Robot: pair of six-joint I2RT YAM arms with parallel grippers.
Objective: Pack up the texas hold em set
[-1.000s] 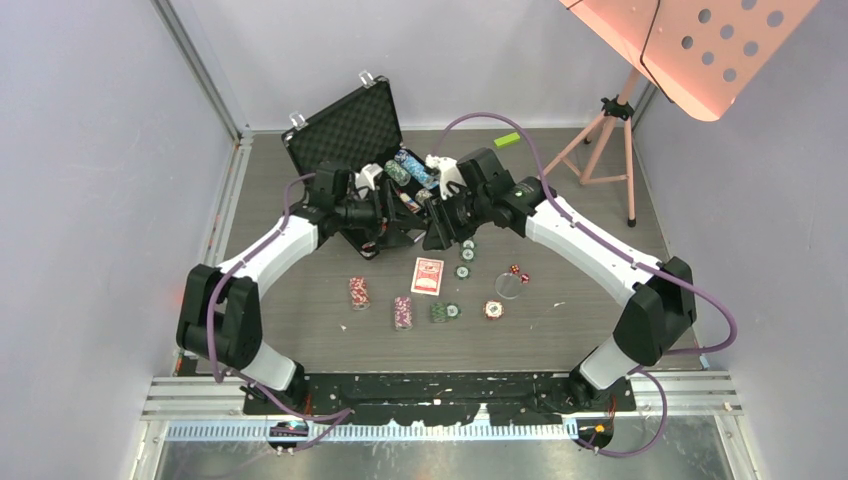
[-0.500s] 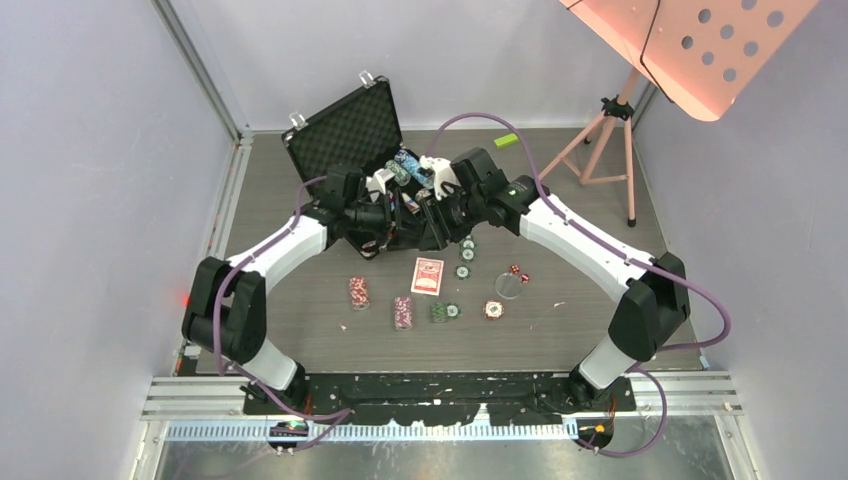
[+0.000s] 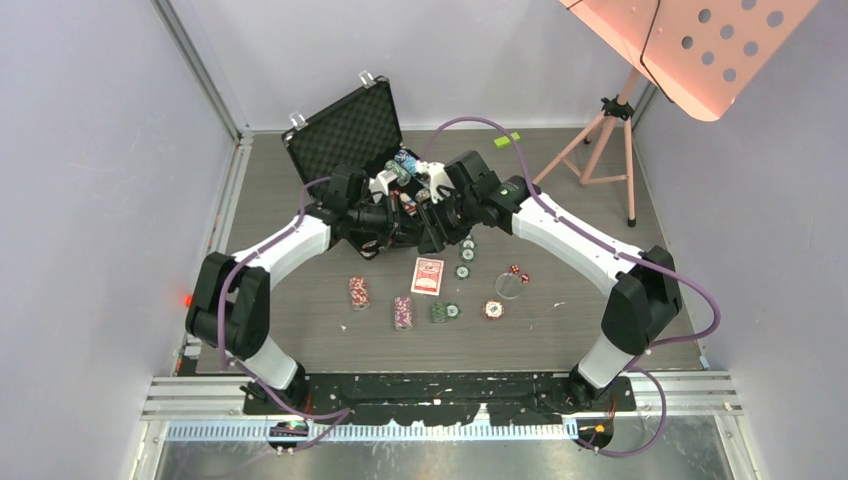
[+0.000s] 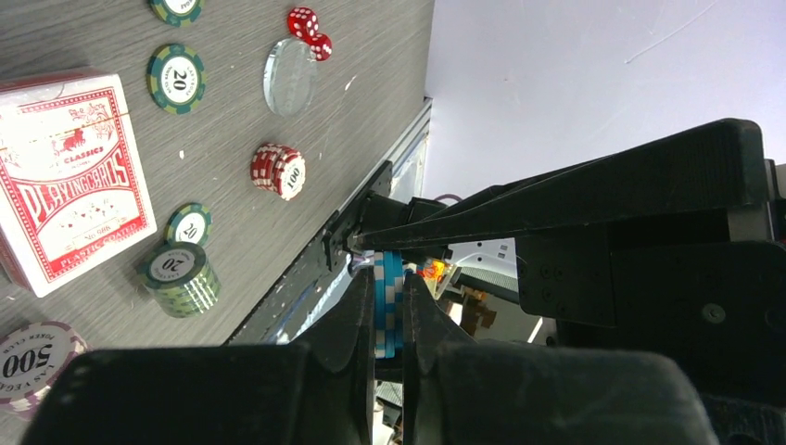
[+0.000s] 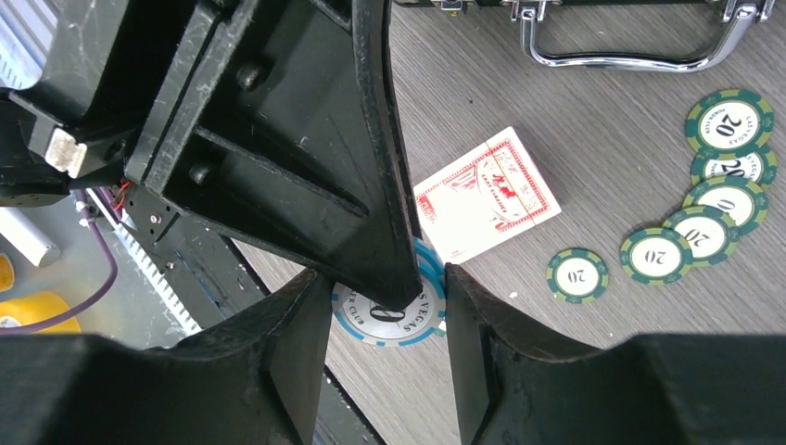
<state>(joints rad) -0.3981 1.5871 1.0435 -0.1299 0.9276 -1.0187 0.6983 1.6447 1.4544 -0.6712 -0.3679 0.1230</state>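
The black briefcase (image 3: 345,125) stands open at the back, with chip stacks (image 3: 403,162) at its front. My two grippers meet just in front of it, above the table. The left gripper (image 4: 389,278) is shut flat on a few blue-and-white chips (image 4: 390,301). Those same blue chips (image 5: 361,320) sit edge to edge between the fingers of the right gripper (image 5: 385,278), which is about half open around them. On the table lie the red-backed card deck (image 3: 427,276), red dice (image 3: 518,272), green chips (image 3: 465,255) and red chip stacks (image 3: 358,292).
A clear round disc (image 3: 508,287) lies by the dice. A small green block (image 3: 506,140) sits at the back, and a pink tripod stand (image 3: 605,130) is at the back right. The briefcase handle (image 5: 621,60) shows in the right wrist view.
The left gripper has closed onto the blue chips that the right gripper holds. The left gripper has shifted slightly right and away from the briefcase; the right one has barely moved.
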